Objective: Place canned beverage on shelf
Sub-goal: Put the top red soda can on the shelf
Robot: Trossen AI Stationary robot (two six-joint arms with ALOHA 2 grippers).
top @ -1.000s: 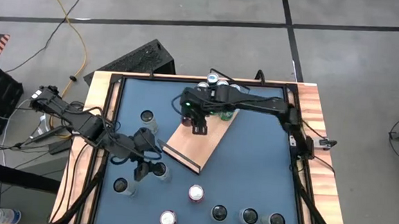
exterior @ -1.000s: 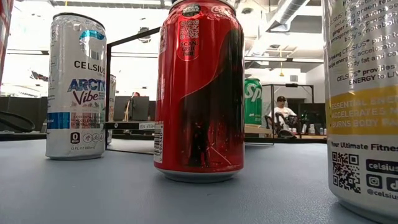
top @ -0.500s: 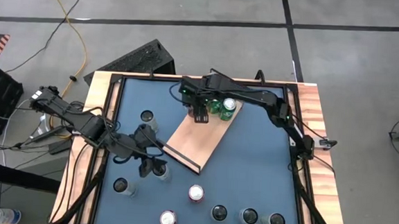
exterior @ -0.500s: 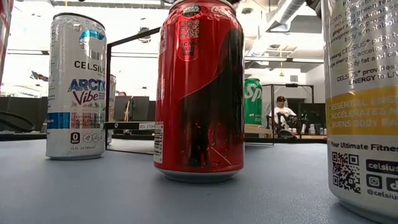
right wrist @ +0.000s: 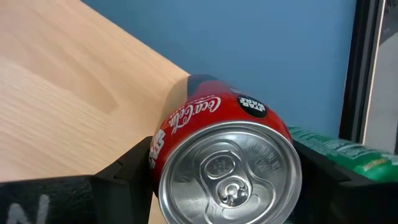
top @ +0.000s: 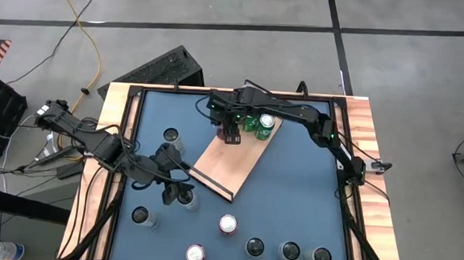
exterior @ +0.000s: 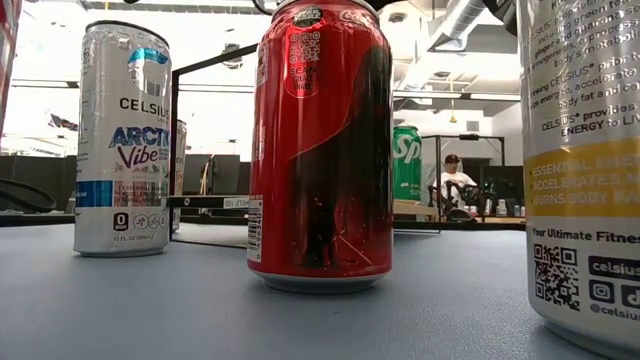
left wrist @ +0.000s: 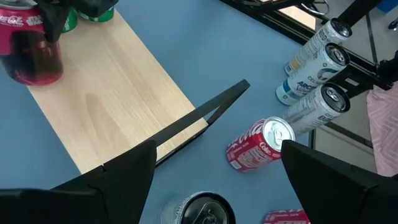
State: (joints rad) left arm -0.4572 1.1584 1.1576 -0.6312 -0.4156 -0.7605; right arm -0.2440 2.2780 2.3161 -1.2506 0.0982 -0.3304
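Standing upright on the far corner of the shelf (top: 232,162), a red cola can (right wrist: 224,168) sits between the fingers of the right gripper (top: 232,135), which flank it on both sides; whether the pads actually touch the can cannot be told from the wrist view. The can base rests on the light wood, per the left wrist view (left wrist: 31,53). Two green cans (top: 258,123) stand just beside it on the same end of the shelf, one with its silver top showing. The shelf lies skewed on the blue worktop (top: 292,198), its dark lip toward the near side. The left gripper (top: 174,194) hovers off the shelf's near-left corner with fingers spread apart, holding nothing, above and beside a black-topped can (left wrist: 199,210). Another red can (left wrist: 258,146) stands upright near the shelf lip. More cans stand along the near edge of the worktop (top: 289,250), and one at far left (top: 170,134). Low view: a red can (exterior: 320,150) close up, a white can (exterior: 122,140) left of it.
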